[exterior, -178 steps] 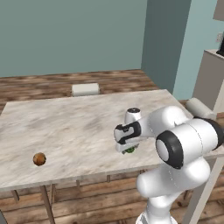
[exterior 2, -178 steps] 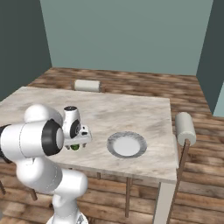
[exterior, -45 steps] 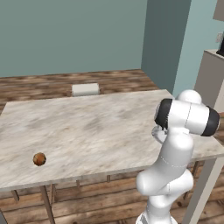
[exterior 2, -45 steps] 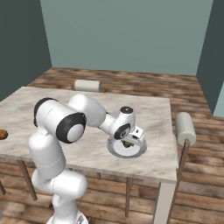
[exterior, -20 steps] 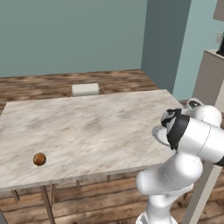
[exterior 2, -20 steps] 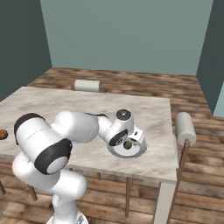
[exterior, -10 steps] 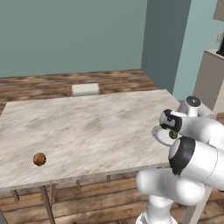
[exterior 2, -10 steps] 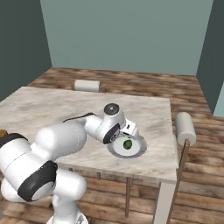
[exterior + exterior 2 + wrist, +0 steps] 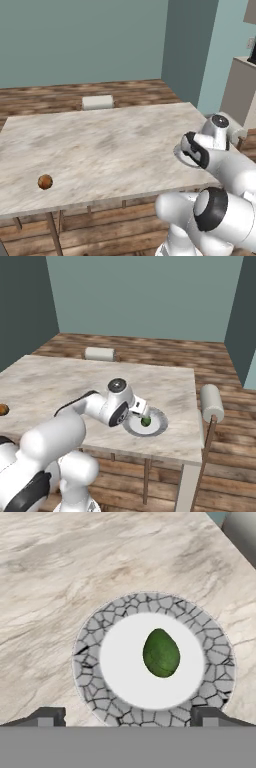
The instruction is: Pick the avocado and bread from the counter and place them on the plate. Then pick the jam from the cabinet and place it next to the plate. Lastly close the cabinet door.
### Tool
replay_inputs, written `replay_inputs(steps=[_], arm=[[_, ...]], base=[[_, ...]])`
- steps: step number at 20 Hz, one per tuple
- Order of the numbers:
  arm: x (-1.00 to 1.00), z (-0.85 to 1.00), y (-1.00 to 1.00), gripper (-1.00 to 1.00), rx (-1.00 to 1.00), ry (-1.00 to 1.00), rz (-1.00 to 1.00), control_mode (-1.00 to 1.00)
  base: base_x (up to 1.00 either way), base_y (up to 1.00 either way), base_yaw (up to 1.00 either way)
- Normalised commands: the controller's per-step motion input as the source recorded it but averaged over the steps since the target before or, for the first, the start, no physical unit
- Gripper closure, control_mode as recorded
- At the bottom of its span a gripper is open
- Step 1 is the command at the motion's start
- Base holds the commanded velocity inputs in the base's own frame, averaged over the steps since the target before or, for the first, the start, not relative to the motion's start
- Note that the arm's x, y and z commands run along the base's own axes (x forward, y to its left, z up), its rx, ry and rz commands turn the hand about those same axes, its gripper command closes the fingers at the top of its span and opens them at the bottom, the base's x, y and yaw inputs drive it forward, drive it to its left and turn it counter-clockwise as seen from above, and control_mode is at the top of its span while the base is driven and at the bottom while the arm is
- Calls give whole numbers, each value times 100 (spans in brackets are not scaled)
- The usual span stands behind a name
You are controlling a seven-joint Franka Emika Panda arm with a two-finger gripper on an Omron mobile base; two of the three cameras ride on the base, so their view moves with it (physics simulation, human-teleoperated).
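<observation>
On the plate [image 9: 95, 677]: avocado [image 9: 161, 653] delivered.
Pincer [image 9: 127, 716] spread and empty above it; bread [image 9: 45, 182] waits on the tabletop [image 9: 105, 150]; jam and cabinet door remain.

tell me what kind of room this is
Probably a dining corner of a home kitchen, rendered: a marble counter with chair backs around it, wood plank floor, teal walls. A plate holds an avocado, and a bread roll sits near the counter edge.
</observation>
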Motion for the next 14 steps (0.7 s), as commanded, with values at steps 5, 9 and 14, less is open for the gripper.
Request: replay_inputs(steps=[5,9,14], arm=[[-26,26,57,-100,-26,1,1,-100],[-22,21,62,-100,-29,10,0,-100],[-25,26,60,-100,-9,10,1,-100]], base=[[0,0,0],[0,0,0],[0,0,0]])
